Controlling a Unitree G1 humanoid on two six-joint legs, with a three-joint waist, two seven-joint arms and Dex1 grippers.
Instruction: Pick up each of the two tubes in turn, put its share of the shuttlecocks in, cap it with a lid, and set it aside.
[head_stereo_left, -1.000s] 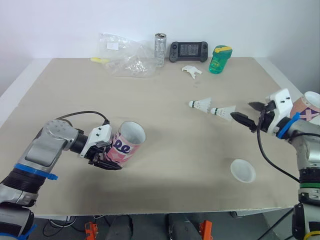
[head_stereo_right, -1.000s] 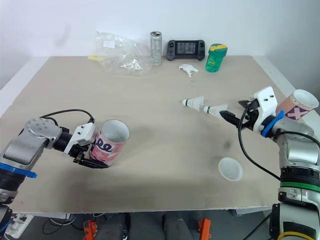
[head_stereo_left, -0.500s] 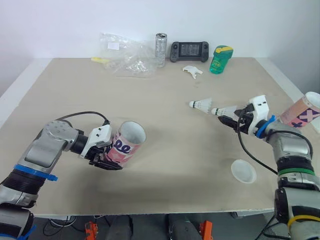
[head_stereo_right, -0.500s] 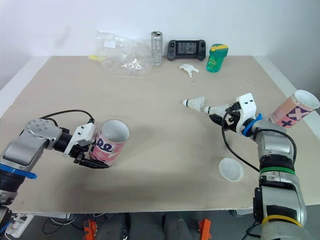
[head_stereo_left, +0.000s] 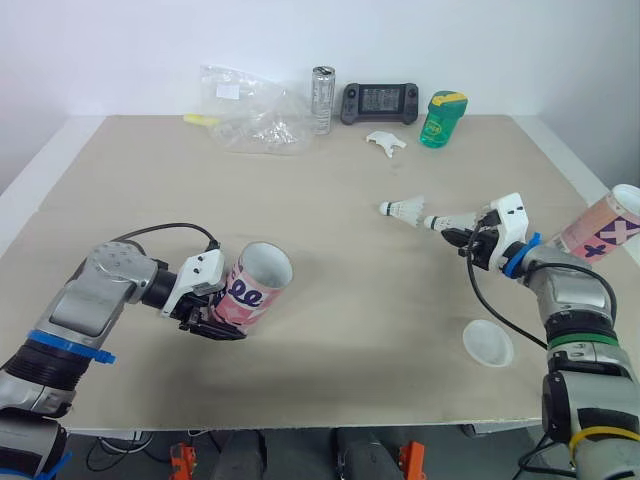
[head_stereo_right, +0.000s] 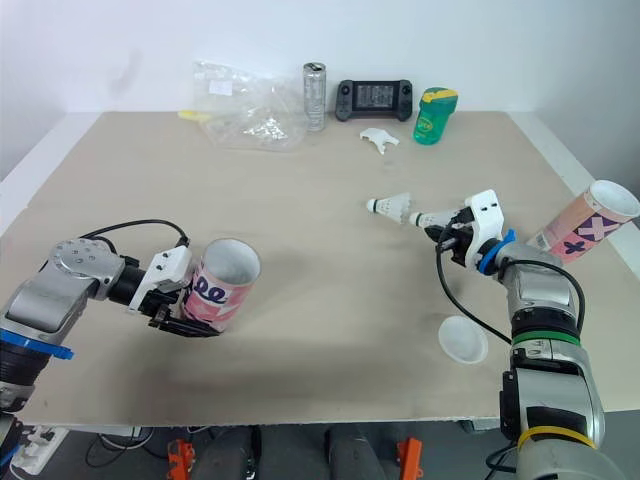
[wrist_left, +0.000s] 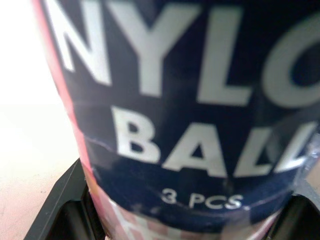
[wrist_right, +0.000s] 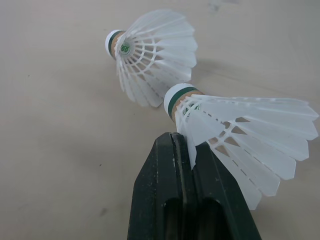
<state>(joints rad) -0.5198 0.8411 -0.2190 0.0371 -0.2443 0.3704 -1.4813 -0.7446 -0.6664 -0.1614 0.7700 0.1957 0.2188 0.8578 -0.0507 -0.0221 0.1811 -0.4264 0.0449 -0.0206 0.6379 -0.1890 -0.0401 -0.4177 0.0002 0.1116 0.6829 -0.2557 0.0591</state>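
Right wrist view — right gripper (wrist_right: 182, 144), earlier open, pinches shuttlecock (wrist_right: 240, 132); left gripper (head_stereo_left: 214, 311) grips tube (head_stereo_left: 256, 287).

1.0 s ago: right pincer open, just to the right of the nearer shuttlecock, clear of the shuttlecocks. 0.5 s ago: swung inward, tips at the nearer shuttlecock. Now: right pincer (wrist_right: 176, 146) closed, its 2 fingers pinching the feather skirt of the nearer shuttlecock (head_stereo_left: 450, 219).
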